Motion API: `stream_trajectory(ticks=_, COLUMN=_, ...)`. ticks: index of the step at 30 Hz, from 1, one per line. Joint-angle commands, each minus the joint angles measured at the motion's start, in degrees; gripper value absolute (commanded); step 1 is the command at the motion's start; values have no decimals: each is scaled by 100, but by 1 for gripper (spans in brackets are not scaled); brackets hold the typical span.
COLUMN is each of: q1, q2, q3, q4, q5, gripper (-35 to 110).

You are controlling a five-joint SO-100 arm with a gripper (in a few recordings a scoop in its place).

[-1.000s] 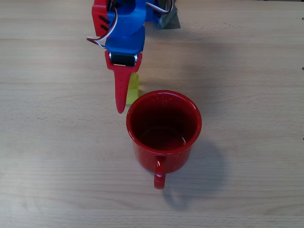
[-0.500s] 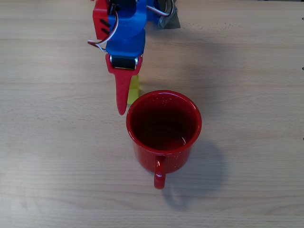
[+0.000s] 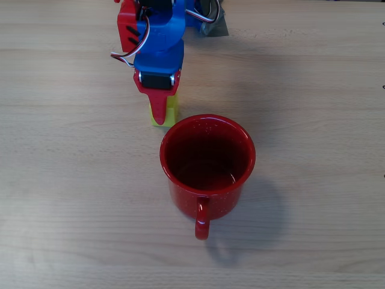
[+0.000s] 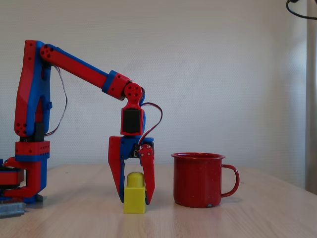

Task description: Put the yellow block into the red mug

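in the fixed view, going left to right: the red and blue arm (image 4: 34, 124) stands at the left on the wooden table (image 4: 223, 220), and its claw (image 4: 133, 201) points straight down with the two red fingers closed on the yellow block. the yellow block (image 4: 134, 194) sits on the table between the fingers, its round stud up, pinched as far as i can tell. to the right of the claw, just beside it, stands the red mug (image 4: 198, 179), upright, handle facing away from the claw.

in the overhead view the claw (image 3: 161, 113) covers part of the block (image 3: 171, 111), and the mug (image 3: 207, 165) lies just past the fingertips.

the block looks light, stiff and smooth plastic, likely a bit slippery; the flat opposite sides of the square body seem the best place to squeeze, below the stud.

no brand, label or writing can be read anywhere.
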Motion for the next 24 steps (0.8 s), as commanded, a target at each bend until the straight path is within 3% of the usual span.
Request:
stream_trajectory(ticks=1, q1=123, q2=229, q3=-97, q4=9, q5=35, gripper=0)
stream_trajectory(ticks=14, q1=272, q2=1292, q3=-729, q4=1679, q5=-387, gripper=0)
stream_trajectory(ticks=24, q1=167, q2=1696, q3=-2294, q4=2874, q5=-694, gripper=0)
